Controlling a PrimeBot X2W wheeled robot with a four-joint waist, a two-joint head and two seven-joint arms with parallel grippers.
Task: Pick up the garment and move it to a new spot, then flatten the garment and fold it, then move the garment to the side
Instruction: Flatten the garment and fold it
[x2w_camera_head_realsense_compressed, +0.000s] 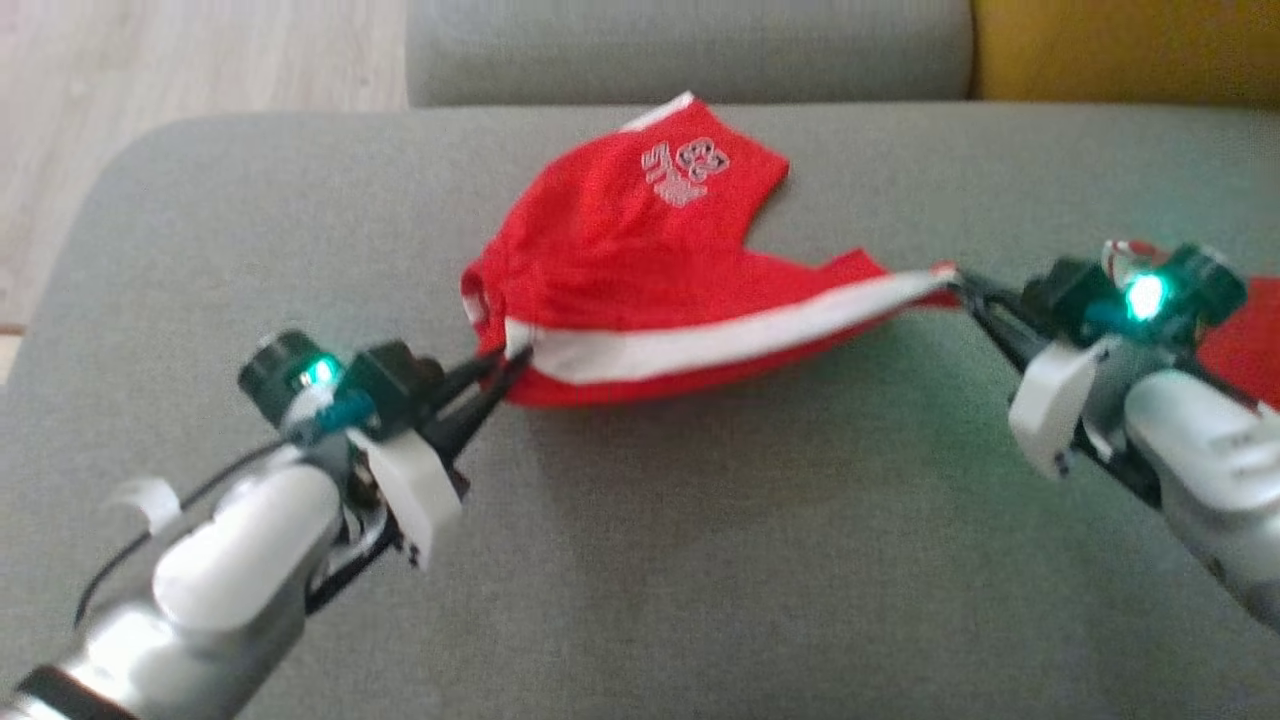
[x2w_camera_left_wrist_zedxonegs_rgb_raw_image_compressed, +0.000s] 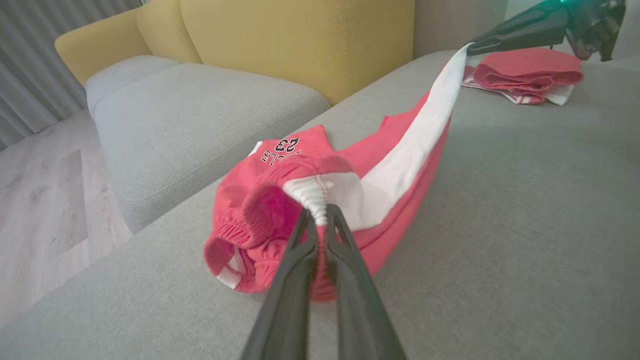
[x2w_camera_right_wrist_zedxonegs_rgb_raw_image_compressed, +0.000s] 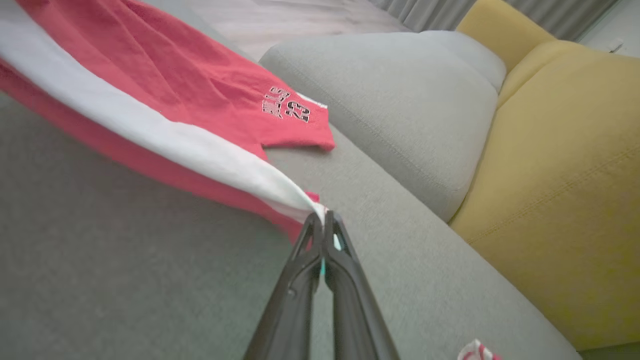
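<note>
1. Head view. The red shorts (x2w_camera_head_realsense_compressed: 640, 270) sit at the middle-rear of the grey seat cushion (x2w_camera_head_realsense_compressed: 700, 560). The far leg lies flat with the 23 print (x2w_camera_head_realsense_compressed: 685, 170) facing up, and the near edge is raised off the cushion.
   - The left gripper (x2w_camera_head_realsense_compressed: 505, 365), over the cushion's left-centre, has its jaws closed tight on the waist end of the white side stripe (x2w_camera_head_realsense_compressed: 720, 335).
   - The right gripper (x2w_camera_head_realsense_compressed: 965, 285), toward the cushion's right edge, is closed on the stripe's hem end.
   - The stripe runs taut between them. I read this as a two-point hold meant to spread the cloth before laying it flat.

2. Left wrist view. The fingers are pinched together on the gathered white elastic of the waistband (x2w_camera_left_wrist_zedxonegs_rgb_raw_image_compressed: 312, 192), with no gap at the tips.
   - Below the grip, the waist opening sags in a bunch onto the cushion.
   - A folded red pile (x2w_camera_left_wrist_zedxonegs_rgb_raw_image_compressed: 525, 75) rests at the cushion's far corner, beyond the right gripper and apart from the shorts.
   - A yellow backrest (x2w_camera_left_wrist_zedxonegs_rgb_raw_image_compressed: 300, 40) rises behind the cushion.

3. Right wrist view. The fingers close to a point on the stripe's very corner.
   - Little cloth is caught, so the hold looks marginal, and a harder pull might slip it.
   - The red panel under the stripe hangs just above the cushion.
   - The printed leg rests near the cushion's back edge.
   - The shorts are neither flattened nor folded yet.
</note>
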